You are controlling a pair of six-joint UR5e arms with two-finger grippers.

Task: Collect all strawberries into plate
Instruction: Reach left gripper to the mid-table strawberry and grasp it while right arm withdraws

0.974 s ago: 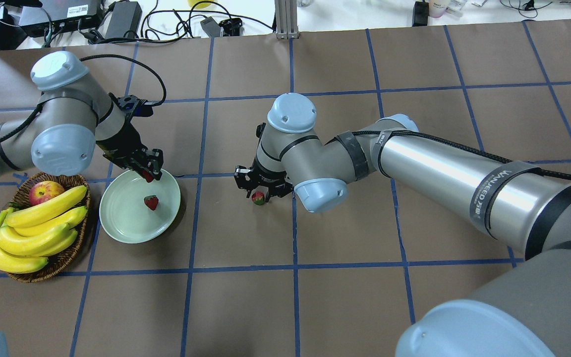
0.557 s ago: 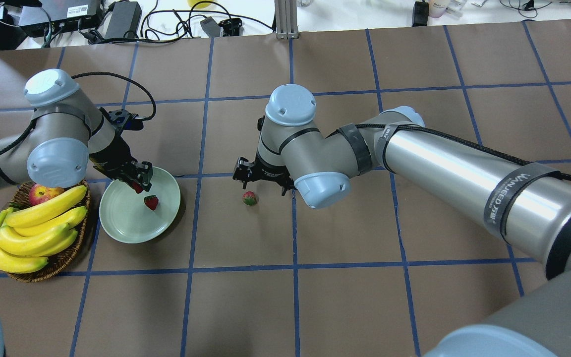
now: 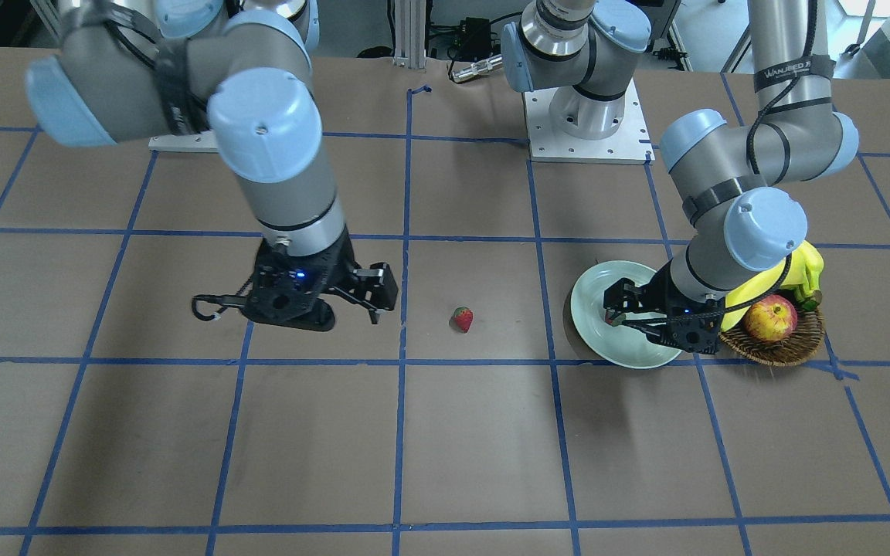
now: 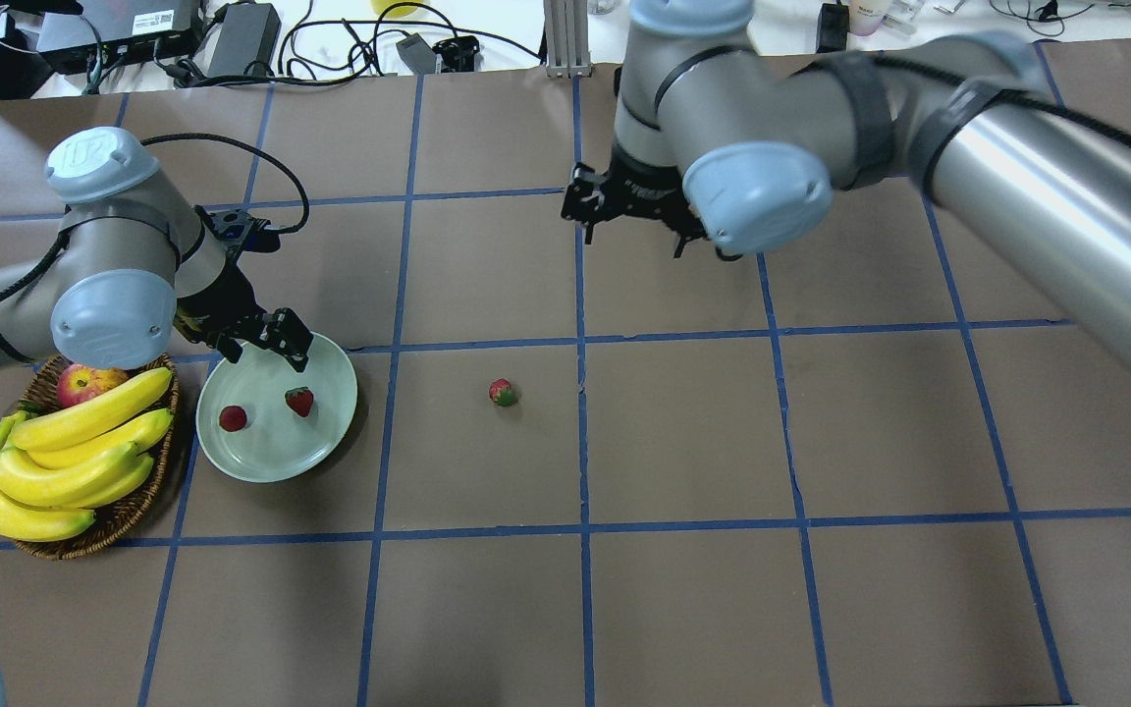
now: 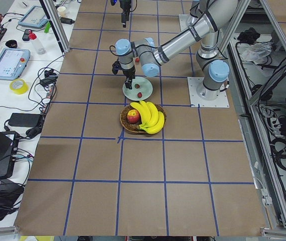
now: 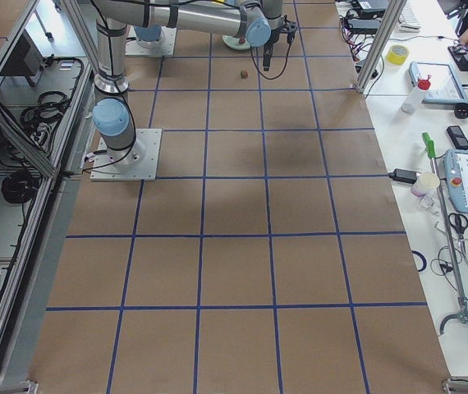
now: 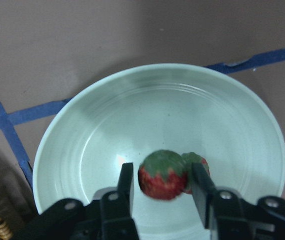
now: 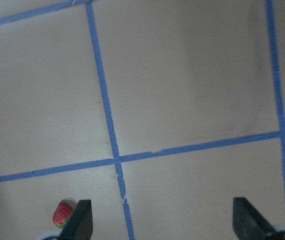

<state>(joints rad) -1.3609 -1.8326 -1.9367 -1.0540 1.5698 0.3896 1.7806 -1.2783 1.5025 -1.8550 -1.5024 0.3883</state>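
Note:
The mint-green plate (image 4: 271, 454) lies at the left and holds two strawberries (image 4: 233, 418) (image 4: 299, 400). My left gripper (image 4: 266, 346) hangs open over the plate. In the left wrist view a strawberry (image 7: 162, 175) shows below and between the fingers (image 7: 126, 186), apart from them, with the second berry (image 7: 198, 162) just behind it on the plate (image 7: 172, 110). The third strawberry (image 4: 502, 393) lies on the table, also in the front view (image 3: 462, 318). My right gripper (image 4: 632, 236) is open and empty, raised and well beyond that berry (image 8: 62, 214).
A wicker basket (image 4: 119, 518) with bananas (image 4: 65, 452) and a red-yellow apple (image 4: 84, 381) stands right against the plate's left side. Blue tape lines grid the brown table. Cables and boxes lie along the far edge (image 4: 232, 39).
My left gripper has opened and let its strawberry fall into the plate, which now holds two. My right gripper has risen and moved far away from the table strawberry, leaving it there.

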